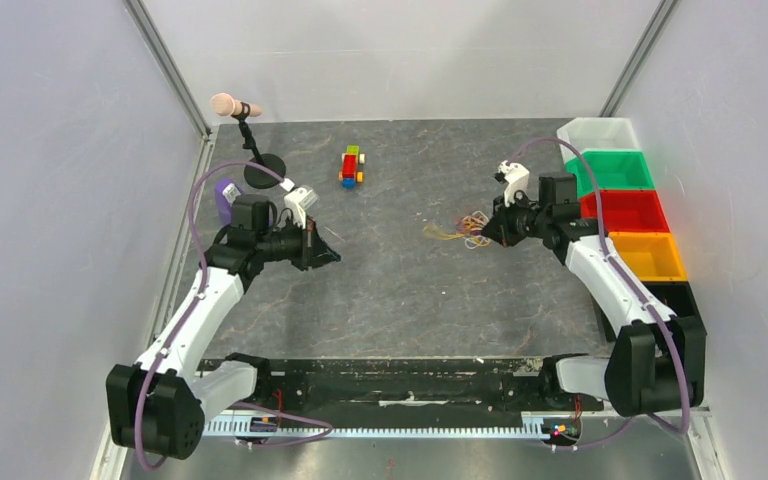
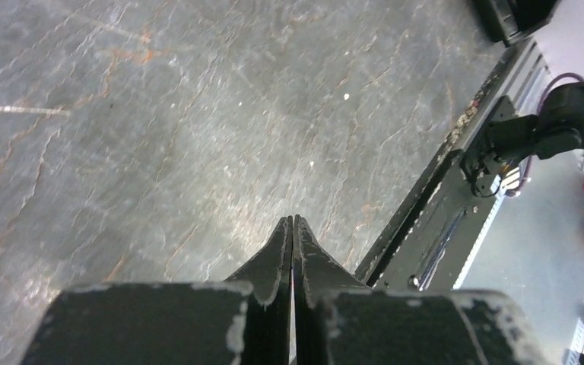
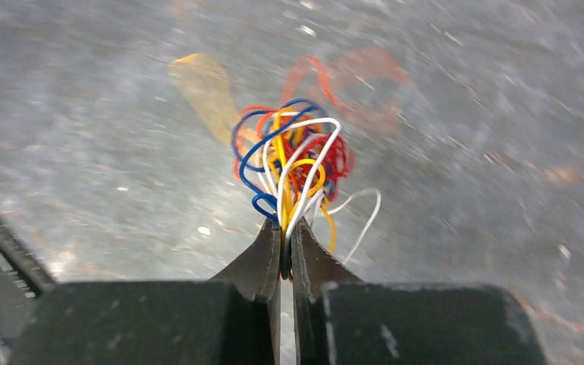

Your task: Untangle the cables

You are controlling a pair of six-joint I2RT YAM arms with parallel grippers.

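Right wrist view: the right jaws are pressed shut on the cables (image 3: 293, 163), pinching several strands right at the tips. The rest of the bunch fans out just beyond them in blue, white, yellow, orange and red loops. A yellowish loop (image 3: 205, 87) and a red one (image 3: 350, 76) swing blurred in the air (image 3: 84, 152) farther out from the tips. From above, the bunch (image 1: 470, 228) sits directly ahead of those jaws.

The left jaws are closed too, tip against tip with nothing between them, over bare table and well apart from the bunch.

The step looks like holding one part of the tangle to draw strands free. Next, I judge, the left jaws must come across and open to take a separate loop — pulling from one side would only drag the clump.

Behind the right jaws stands a row of bins (image 1: 628, 212) — white, green, red, orange, black — with nothing visible inside.
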